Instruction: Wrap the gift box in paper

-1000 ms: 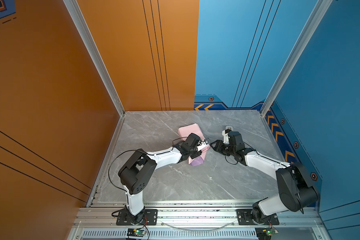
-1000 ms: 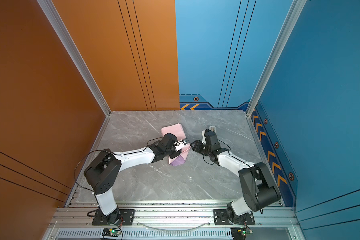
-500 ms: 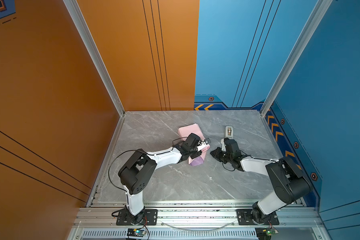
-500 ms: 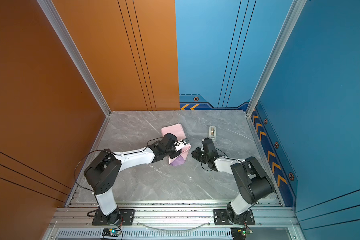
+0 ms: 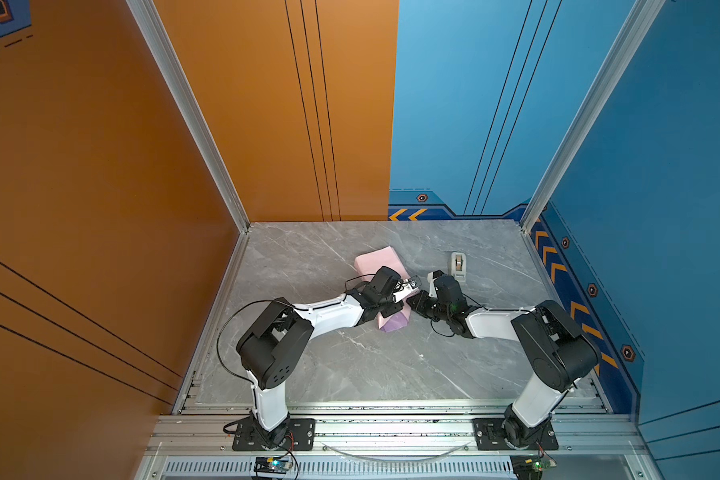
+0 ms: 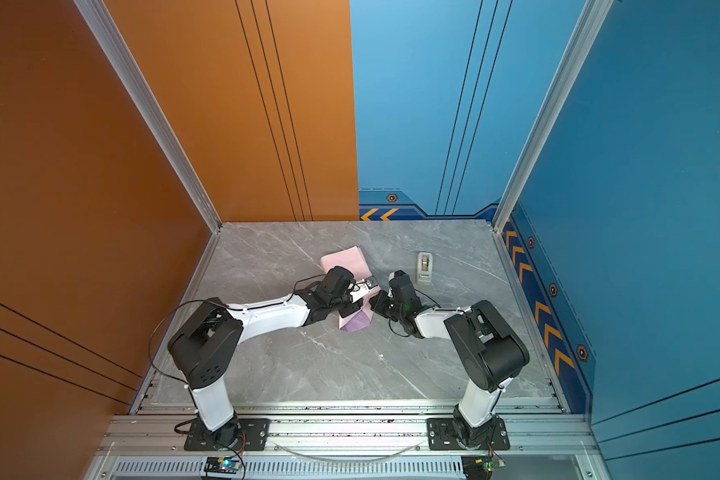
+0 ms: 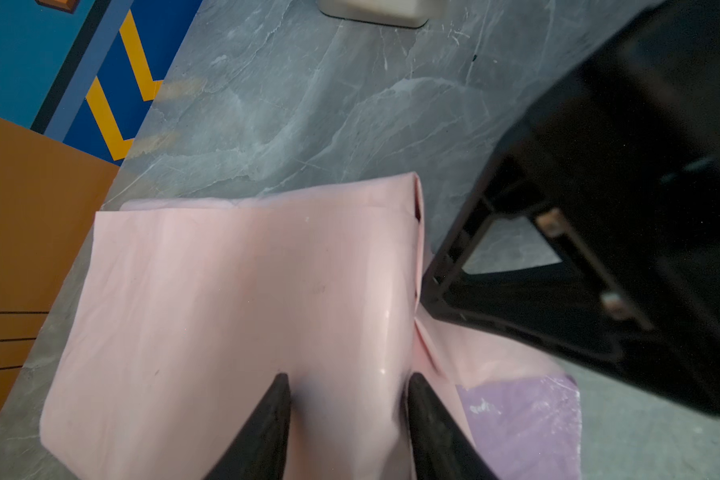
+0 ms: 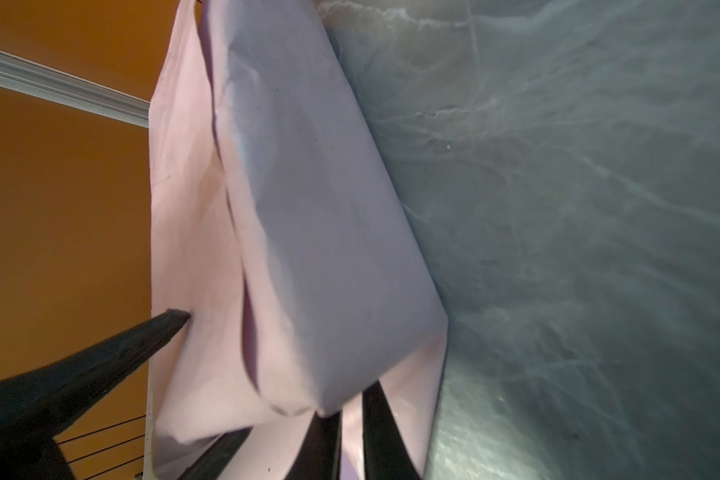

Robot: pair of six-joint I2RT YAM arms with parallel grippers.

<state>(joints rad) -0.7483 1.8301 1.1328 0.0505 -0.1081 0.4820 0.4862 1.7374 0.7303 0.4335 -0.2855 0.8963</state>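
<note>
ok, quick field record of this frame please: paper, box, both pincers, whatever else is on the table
paper: folded around a box-shaped bulk; pink face on top, lilac showing at the end nearer the arm bases
gift box: not visible, presumably under the paper
left pincer: part shut, gripping the wrapped parcel between its fingers
right pincer: shut on a flap of the paper at the parcel's end
tape dispenser: standing on the table beyond the right pincer, apart from both pincers
</note>
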